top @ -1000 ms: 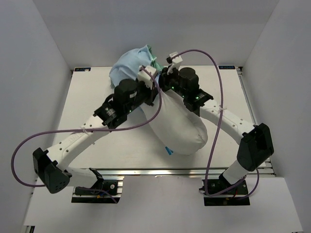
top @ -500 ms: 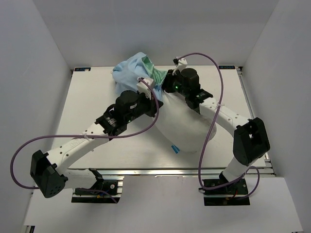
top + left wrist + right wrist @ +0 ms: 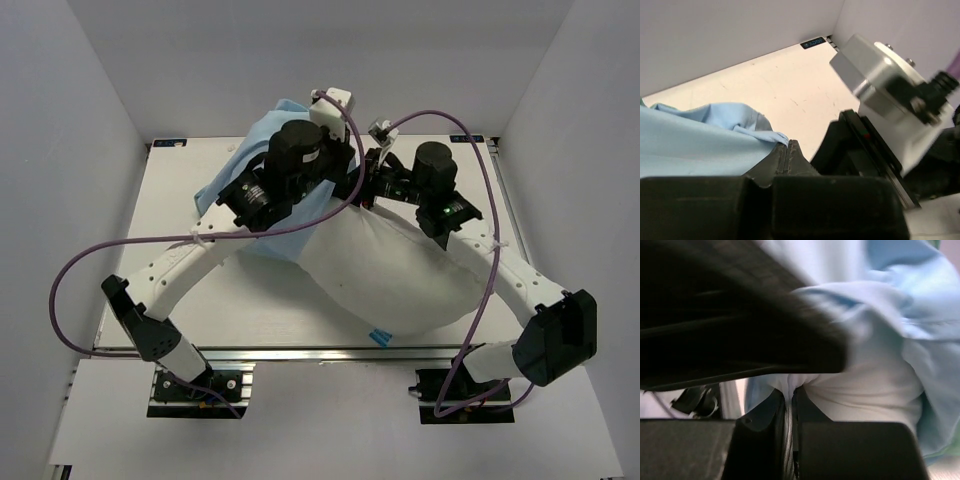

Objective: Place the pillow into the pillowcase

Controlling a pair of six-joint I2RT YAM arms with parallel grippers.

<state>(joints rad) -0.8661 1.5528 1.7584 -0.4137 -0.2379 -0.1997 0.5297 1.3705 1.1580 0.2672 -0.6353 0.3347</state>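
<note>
White pillow [image 3: 392, 282], corner nipped by right pincer [image 3: 791, 401]

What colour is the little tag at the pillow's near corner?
Blue. The tag shows best in the top view, against the white pillow.

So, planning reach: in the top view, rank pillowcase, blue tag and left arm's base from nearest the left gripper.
1. pillowcase, clamped in the left gripper, far side.
2. blue tag, on the pillow, near side.
3. left arm's base, near left edge.
</note>
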